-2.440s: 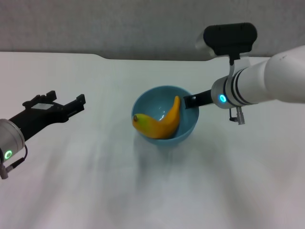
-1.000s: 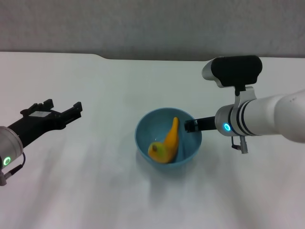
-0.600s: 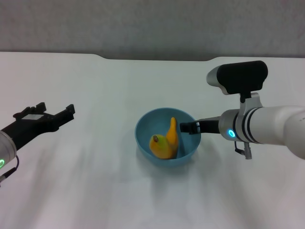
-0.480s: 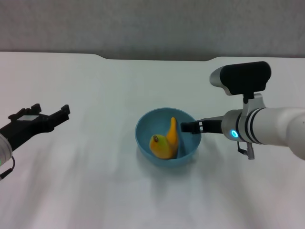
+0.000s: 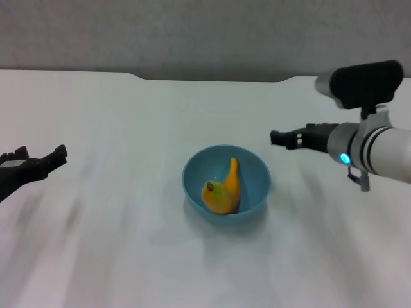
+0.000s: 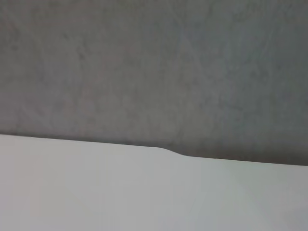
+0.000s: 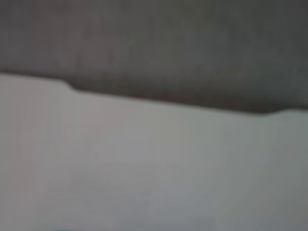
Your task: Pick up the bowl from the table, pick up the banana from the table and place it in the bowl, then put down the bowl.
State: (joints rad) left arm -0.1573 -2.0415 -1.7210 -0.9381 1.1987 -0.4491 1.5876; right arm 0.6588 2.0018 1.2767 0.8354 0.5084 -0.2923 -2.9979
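The light-blue bowl (image 5: pixel 226 183) stands on the white table (image 5: pixel 128 256) in the middle of the head view. The yellow-orange banana (image 5: pixel 224 190) lies inside it, its greenish dark-tipped end toward me and its other end leaning up against the far side. My right gripper (image 5: pixel 277 137) is open and empty, above the table to the right of the bowl and clear of its rim. My left gripper (image 5: pixel 35 158) is open and empty at the far left edge of the view. The wrist views show neither the bowl nor the banana.
The table's far edge with its shallow notch (image 5: pixel 212 79) meets a grey wall (image 5: pixel 192 32). Both wrist views show only that far edge (image 6: pixel 168 151) (image 7: pixel 72 86) and the wall.
My right gripper has let go of the bowl's rim and drawn back to the right. The bowl now rests on the table. My left arm has drawn back to the left.
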